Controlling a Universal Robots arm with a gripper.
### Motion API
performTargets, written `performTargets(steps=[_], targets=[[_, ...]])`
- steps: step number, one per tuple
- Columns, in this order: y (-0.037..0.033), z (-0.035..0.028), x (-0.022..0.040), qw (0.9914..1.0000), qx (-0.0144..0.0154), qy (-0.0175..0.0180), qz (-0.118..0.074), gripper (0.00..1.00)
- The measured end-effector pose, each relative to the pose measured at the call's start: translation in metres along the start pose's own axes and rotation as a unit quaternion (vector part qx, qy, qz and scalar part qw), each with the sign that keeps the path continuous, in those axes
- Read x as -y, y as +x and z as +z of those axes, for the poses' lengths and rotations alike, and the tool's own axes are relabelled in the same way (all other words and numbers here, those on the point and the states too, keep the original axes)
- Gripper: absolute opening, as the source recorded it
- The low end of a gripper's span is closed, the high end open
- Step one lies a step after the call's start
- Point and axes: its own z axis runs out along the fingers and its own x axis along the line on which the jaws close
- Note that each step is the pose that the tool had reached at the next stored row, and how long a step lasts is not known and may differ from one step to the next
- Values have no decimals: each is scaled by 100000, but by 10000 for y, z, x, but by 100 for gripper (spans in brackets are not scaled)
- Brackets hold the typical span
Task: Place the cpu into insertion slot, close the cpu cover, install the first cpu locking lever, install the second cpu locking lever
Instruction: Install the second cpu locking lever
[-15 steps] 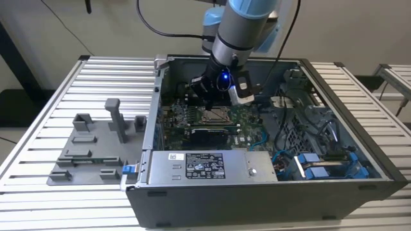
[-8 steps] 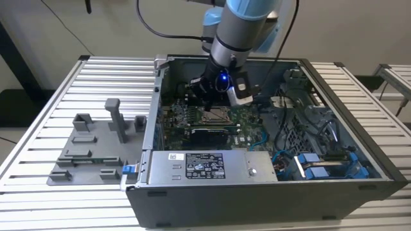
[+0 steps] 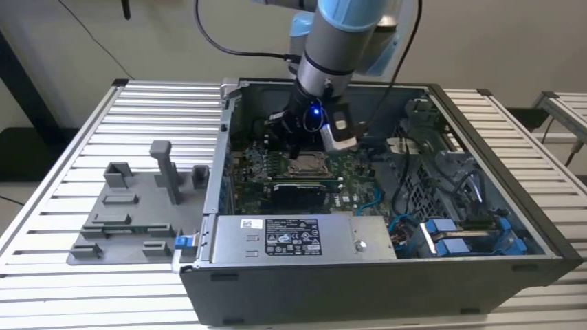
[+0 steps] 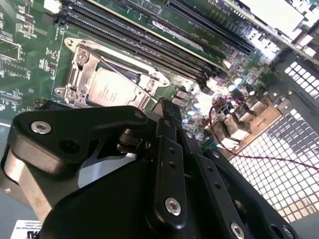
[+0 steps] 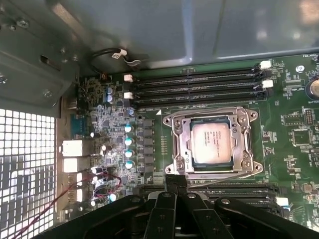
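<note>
Table (image 3: 73, 137) of pale ribbed slats — computer case (image 3: 367, 275) atop.

An open dark grey computer case (image 3: 385, 275) lies on a bench of ribbed aluminium slats (image 3: 110, 117). Inside it a green motherboard (image 3: 275, 189) lies flat, with a square silvery socket holding the dull silver-tan cpu (image 3: 306, 163) near its middle. The grey and light-blue robot arm (image 3: 335, 34) reaches down into the case, and its black gripper (image 3: 298, 141) hangs just above the socket. A silver power supply box (image 3: 293, 237) sits at the near wall. To the exterior view's left a grey plastic fixture plate (image 3: 128, 206) with upright blocks rests on the bench.
</note>
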Motion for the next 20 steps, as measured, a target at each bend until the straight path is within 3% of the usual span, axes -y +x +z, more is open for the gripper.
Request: performTargets(steps=[12, 20], targets=[[61, 79, -11, 99999, 63, 390, 59, 11], [102, 146, 4, 99998, 542, 349, 6, 11]])
